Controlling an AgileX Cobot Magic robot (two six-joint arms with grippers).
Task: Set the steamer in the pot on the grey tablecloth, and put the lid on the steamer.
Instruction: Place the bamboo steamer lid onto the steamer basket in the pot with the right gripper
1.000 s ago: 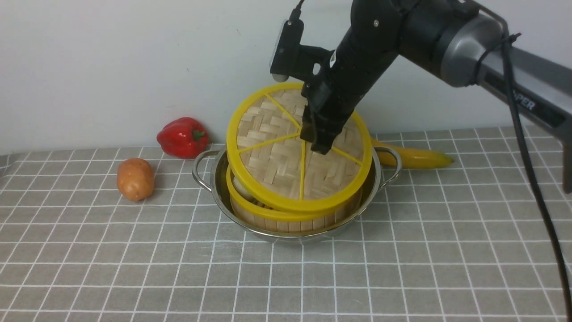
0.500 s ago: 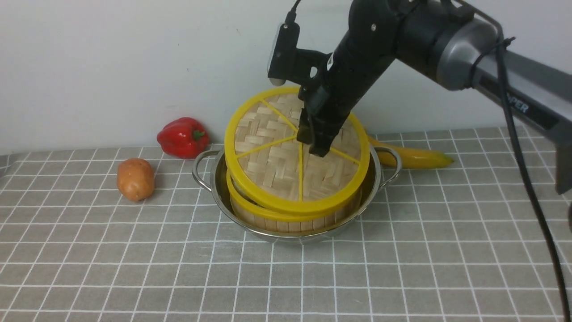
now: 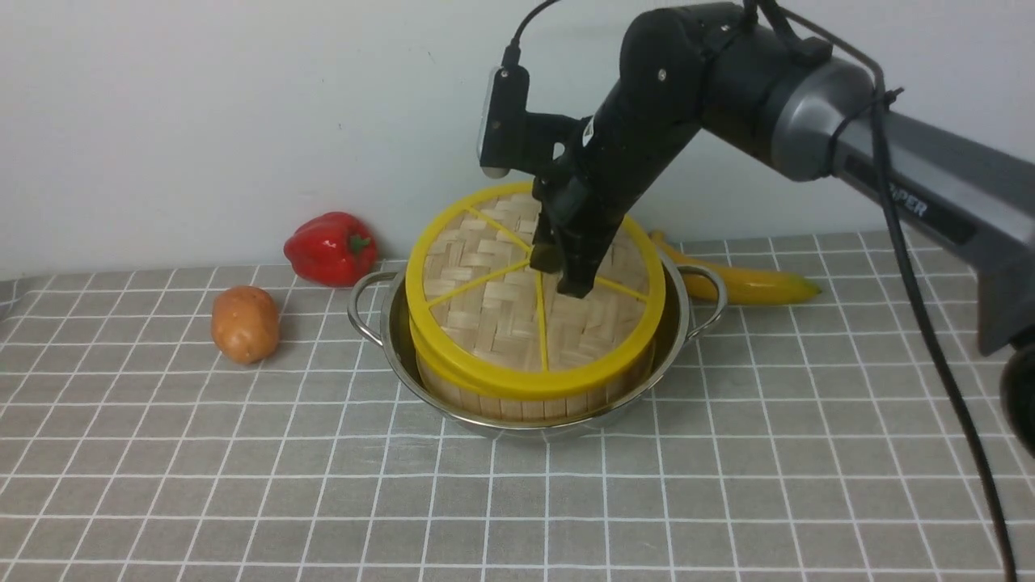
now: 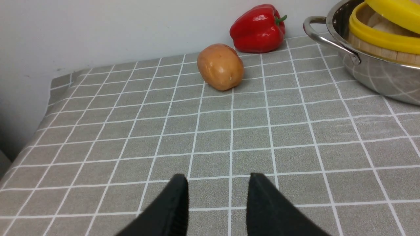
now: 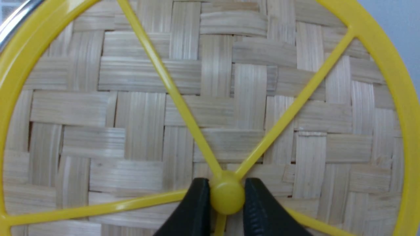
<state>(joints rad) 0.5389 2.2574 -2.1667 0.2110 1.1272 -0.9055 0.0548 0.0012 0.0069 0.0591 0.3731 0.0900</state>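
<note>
**Lid gripped by its hub over the steamer in the pot**

The right gripper [image 3: 566, 273] reaches down from the right arm onto the middle of the lid [image 3: 485, 315]. The right wrist view shows its two black fingers [image 5: 197, 209] pressed against either side of the yellow central hub [image 5: 227, 196], so it is clamped on the lid. Seen from the front, the lid covers the whole mouth of the steamer [image 3: 525, 402]. Its near edge meets the steamer's yellow rim, and the disc appears slightly tilted. In the left wrist view a narrow gap shows between the lid's rim and the steamer's rim on that side, with pale food visible in it. The steamer stands inside the pot [image 3: 517, 426], its wooden wall rising above the steel rim. The pot rests on the grey tablecloth [image 3: 728, 485], towards the back wall.

The left gripper [image 4: 216, 183] is out of the front view. Its own camera shows both fingers spread, with only cloth between them, above the tablecloth and apart from the pot.

A potato [image 3: 244, 323] lies to the left of the pot, clear of it. A red pepper [image 3: 330, 248] sits by the wall, close to the pot's left handle. A banana [image 3: 752, 284] lies just behind the pot's right handle
</note>
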